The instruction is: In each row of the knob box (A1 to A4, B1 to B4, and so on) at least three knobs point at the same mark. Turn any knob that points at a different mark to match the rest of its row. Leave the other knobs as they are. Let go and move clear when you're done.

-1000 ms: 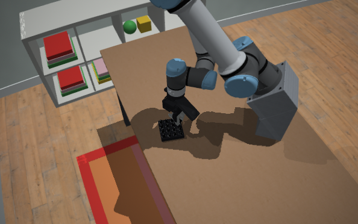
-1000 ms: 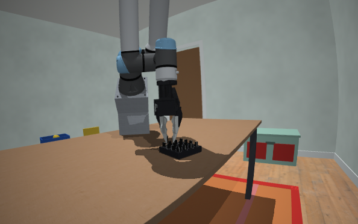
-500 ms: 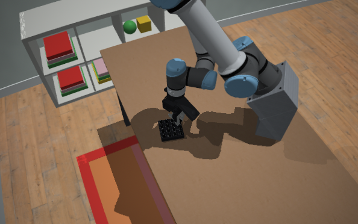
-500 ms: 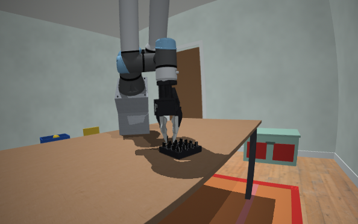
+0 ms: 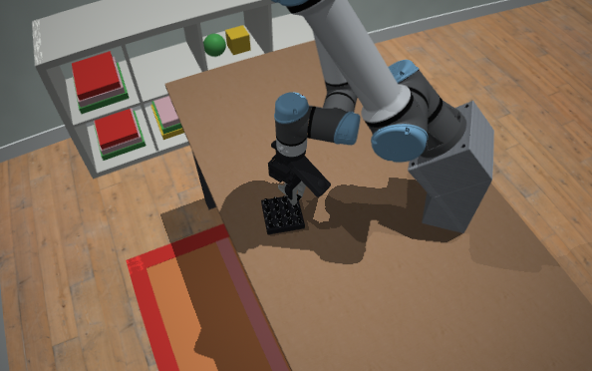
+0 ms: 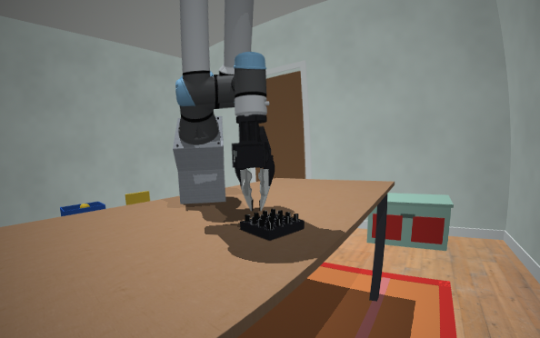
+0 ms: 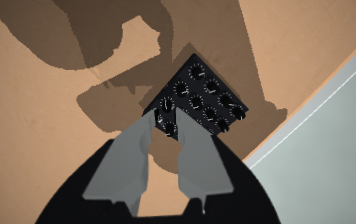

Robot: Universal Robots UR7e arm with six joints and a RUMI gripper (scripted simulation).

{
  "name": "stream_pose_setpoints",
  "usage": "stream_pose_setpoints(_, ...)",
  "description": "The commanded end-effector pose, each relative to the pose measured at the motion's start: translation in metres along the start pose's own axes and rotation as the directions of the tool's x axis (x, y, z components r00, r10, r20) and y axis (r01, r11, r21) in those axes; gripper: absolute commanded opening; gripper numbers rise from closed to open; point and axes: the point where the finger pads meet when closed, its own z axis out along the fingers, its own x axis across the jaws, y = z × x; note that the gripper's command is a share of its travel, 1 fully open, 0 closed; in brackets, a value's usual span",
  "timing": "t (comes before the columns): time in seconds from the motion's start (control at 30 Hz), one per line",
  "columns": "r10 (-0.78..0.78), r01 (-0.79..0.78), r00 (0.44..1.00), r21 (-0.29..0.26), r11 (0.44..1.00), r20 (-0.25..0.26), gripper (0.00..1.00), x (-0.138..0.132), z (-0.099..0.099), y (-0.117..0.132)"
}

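Matte brown table (image 5: 399, 299) fills the frame's lower right, smooth and flat. Near its left edge sits the square black knob box (image 5: 283, 216), studded with round knobs. Tapered grey claw (image 6: 255, 198) hangs just above, fingers slightly apart, gripping nothing.

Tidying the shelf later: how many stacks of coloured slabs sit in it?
3: one red-topped stack in the upper-left cubby, a second red-topped stack below it, a pink-topped stack beside that, partly behind the table; others may be hidden.
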Motion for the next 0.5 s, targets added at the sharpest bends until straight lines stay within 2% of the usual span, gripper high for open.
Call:
stream_pose_setpoints(0.0, 0.0, 0.0, 1.0, 0.001, 1.0, 0.0, 0.11, 0.0, -0.01, 0.0)
stream_pose_setpoints(0.17, 0.0, 0.0, 1.0, 0.001, 1.0, 0.0, 0.11, 0.0, -0.02, 0.0)
stream_pose_setpoints(0.47, 0.0, 0.0, 1.0, 0.001, 1.0, 0.0, 0.11, 0.0, -0.024, 0.0)
